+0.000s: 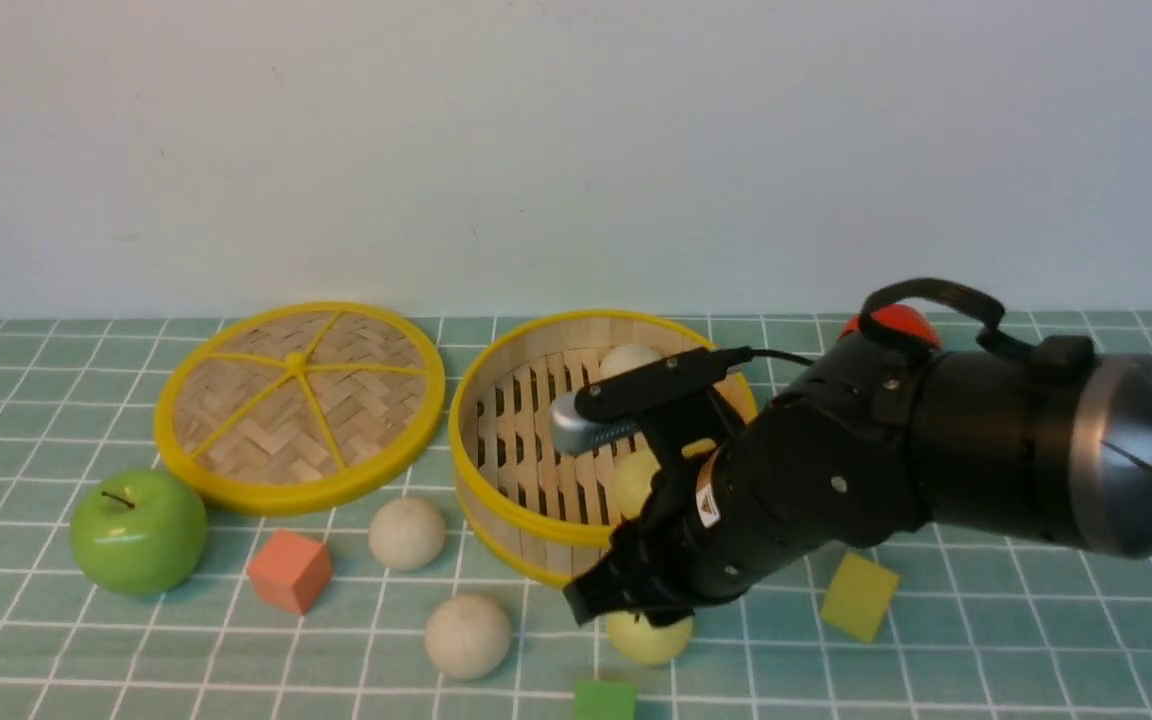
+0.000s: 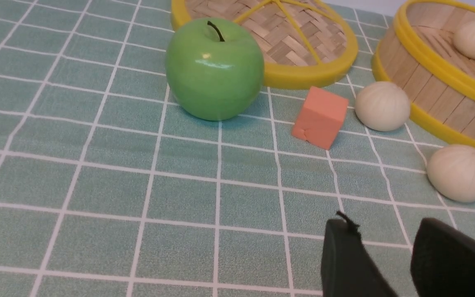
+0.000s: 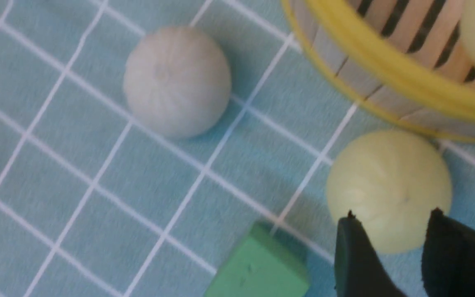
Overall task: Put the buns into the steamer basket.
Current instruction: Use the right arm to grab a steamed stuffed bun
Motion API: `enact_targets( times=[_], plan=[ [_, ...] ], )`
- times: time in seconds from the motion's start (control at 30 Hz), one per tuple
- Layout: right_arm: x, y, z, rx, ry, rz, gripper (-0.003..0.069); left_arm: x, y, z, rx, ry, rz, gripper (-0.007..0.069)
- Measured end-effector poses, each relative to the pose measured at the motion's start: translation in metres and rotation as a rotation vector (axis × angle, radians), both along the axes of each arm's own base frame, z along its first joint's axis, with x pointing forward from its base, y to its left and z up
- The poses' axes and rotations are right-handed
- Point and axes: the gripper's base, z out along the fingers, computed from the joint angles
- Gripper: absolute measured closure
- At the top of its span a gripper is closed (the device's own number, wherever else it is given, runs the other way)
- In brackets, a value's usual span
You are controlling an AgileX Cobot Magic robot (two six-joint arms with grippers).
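Note:
The steamer basket (image 1: 496,500) stands mid-table and holds an off-white bun (image 1: 629,360) and a yellow-green bun (image 1: 636,480). Two off-white buns (image 1: 407,533) (image 1: 467,636) lie on the cloth in front of it to the left. A yellow-green bun (image 1: 648,640) (image 3: 386,181) rests on the cloth just outside the basket's near wall (image 3: 386,70). My right gripper (image 1: 626,600) (image 3: 393,214) hangs right over this bun, open, its tips above the bun's top. My left gripper (image 2: 386,225) is open over bare cloth, near the two off-white buns (image 2: 382,106) (image 2: 460,173).
The flat woven lid (image 1: 301,405) lies left of the basket. A green apple (image 1: 139,532) and an orange cube (image 1: 289,570) sit front left. A green cube (image 1: 604,700) lies close to the yellow-green bun, and a yellow-green cube (image 1: 858,596) under my right arm.

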Motion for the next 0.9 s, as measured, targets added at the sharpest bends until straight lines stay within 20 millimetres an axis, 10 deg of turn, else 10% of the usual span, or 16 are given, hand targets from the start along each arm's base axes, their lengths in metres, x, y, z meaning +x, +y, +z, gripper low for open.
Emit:
enact_targets(
  times=[0.73,0.9],
  plan=[
    [0.023,-0.001,-0.046,0.018,0.057,-0.112,0.0420,0.000,0.000,0.000,0.000,0.000,0.000,0.0386],
    [0.024,-0.003,-0.046,0.017,0.059,-0.117,0.0524,0.000,0.000,0.000,0.000,0.000,0.000,0.0386]
  ],
)
